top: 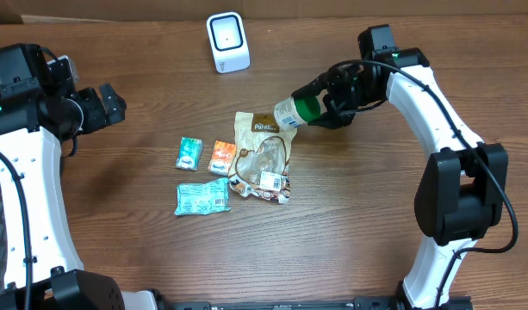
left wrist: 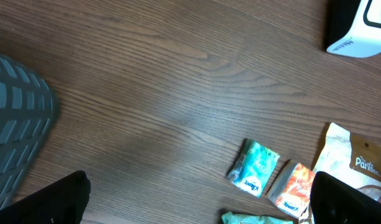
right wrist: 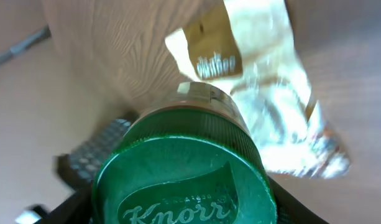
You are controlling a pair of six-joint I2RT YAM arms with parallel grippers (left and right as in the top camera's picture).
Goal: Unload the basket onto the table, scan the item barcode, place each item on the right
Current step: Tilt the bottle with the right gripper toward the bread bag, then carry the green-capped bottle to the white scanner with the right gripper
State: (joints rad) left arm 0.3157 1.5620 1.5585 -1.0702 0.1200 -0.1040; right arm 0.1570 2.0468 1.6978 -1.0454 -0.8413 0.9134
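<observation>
Soft, even light covers the brown wooden bench [top: 350, 215] overhead, while the right wrist view is blurred, white glare washing out the crinkled plastic snack bag [right wrist: 271, 93].

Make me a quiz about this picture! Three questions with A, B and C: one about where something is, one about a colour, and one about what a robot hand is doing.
1. Where is the white scanner?
A) standing on the table near its far edge
B) lying inside a bag
C) on the floor

2. What colour is the lid of the jar?
A) red
B) green
C) yellow

3. What is the right end effector doing?
A) holding the jar
B) lying empty on the table
C) pressing the scanner

Answers:
1 A, the overhead view shows it upright on the wood at the far side.
2 B, the right wrist view shows a green Knorr lid.
3 A, its fingers clasp the jar at the lid end.
</observation>
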